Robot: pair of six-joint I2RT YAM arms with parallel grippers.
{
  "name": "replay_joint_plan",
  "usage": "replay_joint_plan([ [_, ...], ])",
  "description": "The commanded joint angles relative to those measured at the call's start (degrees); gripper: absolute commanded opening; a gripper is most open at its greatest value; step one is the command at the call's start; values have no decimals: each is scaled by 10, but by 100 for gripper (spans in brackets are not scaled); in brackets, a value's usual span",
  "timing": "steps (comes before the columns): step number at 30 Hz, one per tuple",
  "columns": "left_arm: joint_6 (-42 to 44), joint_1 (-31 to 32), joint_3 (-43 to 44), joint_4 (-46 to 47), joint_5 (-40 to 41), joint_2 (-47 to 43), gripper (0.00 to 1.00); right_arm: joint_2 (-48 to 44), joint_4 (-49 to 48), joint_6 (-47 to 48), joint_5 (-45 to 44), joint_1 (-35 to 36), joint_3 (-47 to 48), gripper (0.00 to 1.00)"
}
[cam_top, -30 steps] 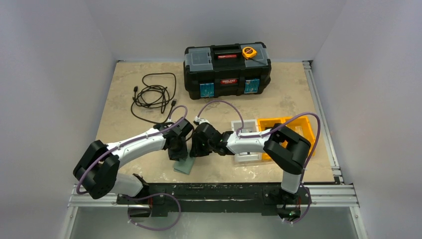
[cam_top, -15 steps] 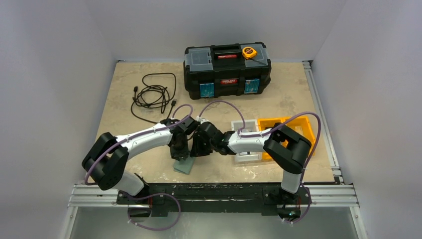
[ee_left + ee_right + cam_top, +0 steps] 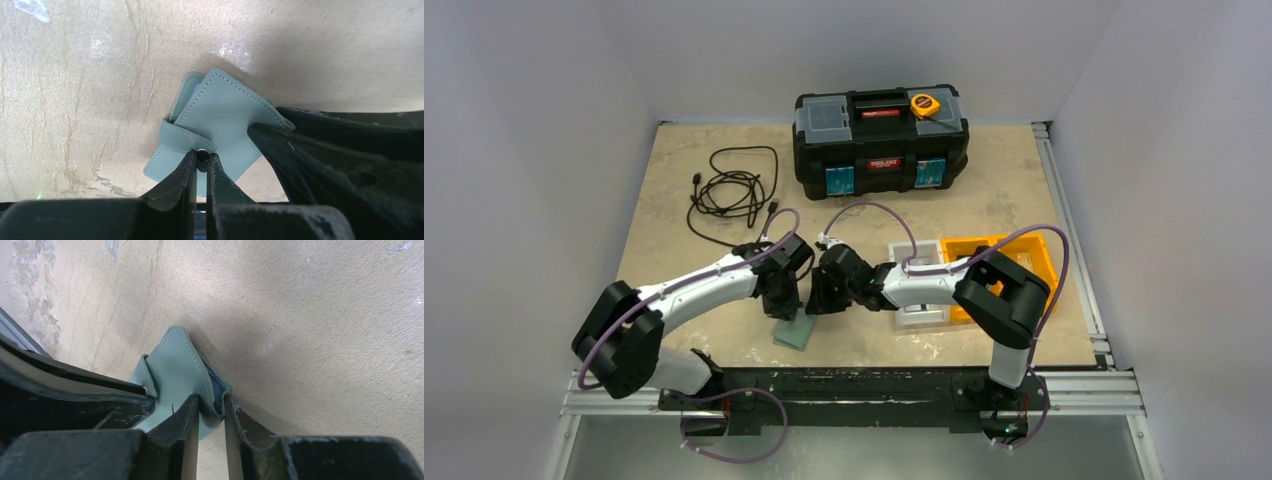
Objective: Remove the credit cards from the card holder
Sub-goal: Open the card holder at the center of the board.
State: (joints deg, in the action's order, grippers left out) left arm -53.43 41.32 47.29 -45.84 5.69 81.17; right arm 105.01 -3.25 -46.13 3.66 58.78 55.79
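We find the card holder [image 3: 794,333] close to the near edge of the bench [image 3: 1014,180], just ahead of the rail [image 3: 864,392] that carries the arm bases, and nearer the left one than the right. Bare bench runs from its left side out to the coiled black cable [image 3: 732,192]. To its right, a white bin [image 3: 921,318] and an orange bin [image 3: 972,244] sit side by side beneath the right arm. The black toolbox [image 3: 881,140], with a yellow tape measure [image 3: 925,105] on its lid, stands well apart at the far edge.

The holder is teal-green with pale stitching. In the right wrist view we see one cover curling up away from the rest, with a darker blue lining in the gap. A narrow side tab [image 3: 177,142] wraps round one edge.

The left tool [image 3: 202,156] is closed, its fingertips pinched on the end of that tab. The right tool [image 3: 211,407] is nearly closed on the edge of the raised cover, which sits between its fingers. Both arms reach inward and low, wrists bent down, so that the two tools almost meet over the holder.
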Motion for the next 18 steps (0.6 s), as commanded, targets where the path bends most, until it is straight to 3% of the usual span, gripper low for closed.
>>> replay_joint_plan([
  [1, -16, -39, -25, 78, -60, -84, 0, 31, 76, 40, -54, -19, -21, 0],
  [6, -9, -98, -65, 102, -146, -150, 0, 33, 79, 54, -54, -37, -31, 0],
  [13, -30, -116, -85, 92, -178, -239, 0, 25, 75, 76, -44, -51, -33, 0],
  [14, -35, -116, -83, 89, -183, -251, 0, 23, 78, 81, -42, -51, -27, 2],
  [18, -48, -115, -65, 56, -182, -296, 0, 1, 97, 97, -39, -51, -2, 32],
])
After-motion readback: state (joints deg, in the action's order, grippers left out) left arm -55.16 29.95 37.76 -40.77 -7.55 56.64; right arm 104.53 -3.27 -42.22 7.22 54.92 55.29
